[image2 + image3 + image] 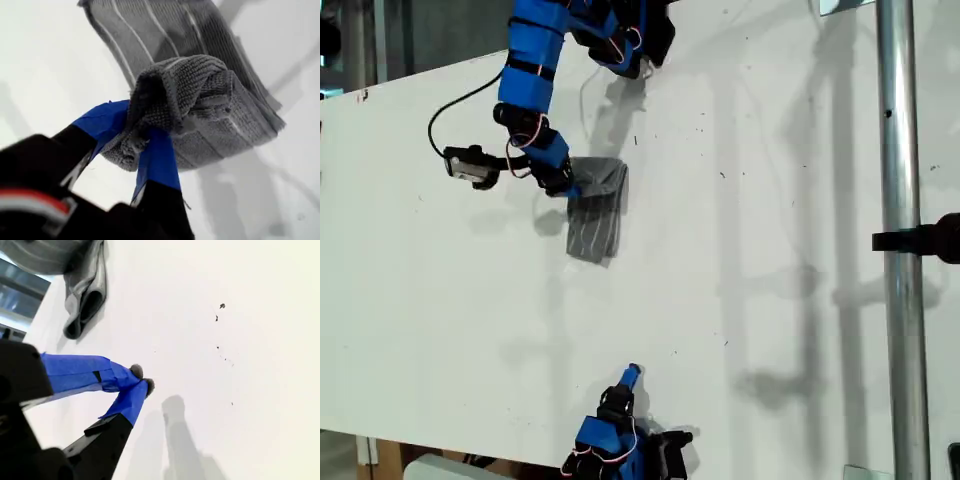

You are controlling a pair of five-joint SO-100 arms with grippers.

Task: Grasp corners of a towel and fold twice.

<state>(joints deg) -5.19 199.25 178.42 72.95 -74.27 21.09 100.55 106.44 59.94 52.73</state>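
While my first tool point(142, 142) pinches the folded towel point(597, 212), my second tool point(142, 379) sits closed.

Bright, even light washes the white surface point(750, 300) close to glare, and soft grey shadows of the arms and the metal pole point(900, 200) stripe it in the exterior view. Both wrist views are sharp on the blue-taped fingertips point(132, 382) and on the towel point(200, 100). The black gripper bodies nearest the lens blur.
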